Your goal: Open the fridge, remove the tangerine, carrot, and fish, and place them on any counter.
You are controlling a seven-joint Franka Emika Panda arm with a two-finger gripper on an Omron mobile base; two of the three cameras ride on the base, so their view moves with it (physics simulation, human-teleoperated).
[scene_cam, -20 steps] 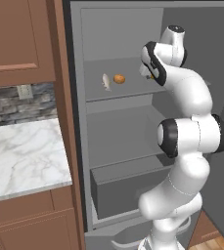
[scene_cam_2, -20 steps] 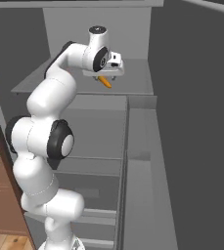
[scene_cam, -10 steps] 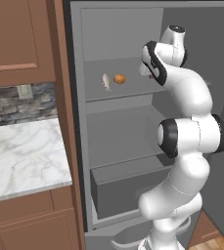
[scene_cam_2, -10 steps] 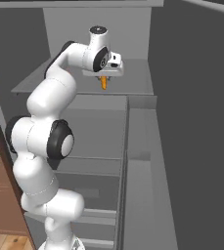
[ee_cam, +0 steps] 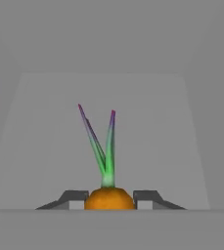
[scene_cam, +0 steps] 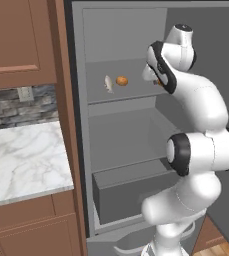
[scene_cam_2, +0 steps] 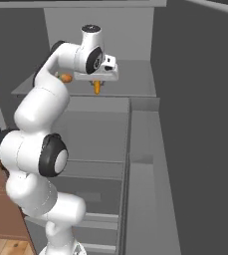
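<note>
The fridge (scene_cam: 121, 140) stands open. On its upper shelf (scene_cam_2: 135, 84) my gripper (scene_cam_2: 98, 79) is shut on the carrot (scene_cam_2: 97, 88), which is held about level, orange tip toward the fridge's front. The hand view looks along the carrot (ee_cam: 109, 200), whose orange top sits between the fingertips (ee_cam: 147, 196) and whose green leaves point away; my gripper (ee_cam: 110, 196) is clamped on it. The tangerine (scene_cam: 121, 80) and the pale fish (scene_cam: 108, 84) lie further left on the same shelf. The tangerine (scene_cam_2: 64, 77) also peeks out behind my arm. The white marble counter (scene_cam: 21, 155) lies left of the fridge.
A brown wall cabinet (scene_cam: 16, 40) hangs over the counter, with a tiled backsplash (scene_cam: 16, 105) below it. A brown side panel (scene_cam: 68, 125) separates counter and fridge. A grey drawer (scene_cam: 131, 190) fills the fridge's bottom. The open fridge door (scene_cam_2: 200, 124) stands on the right.
The fingers closed on the carrot. The carrot went from lying slanted on the shelf to pointing straight front to back in the gripper. The arm moved clearly.
</note>
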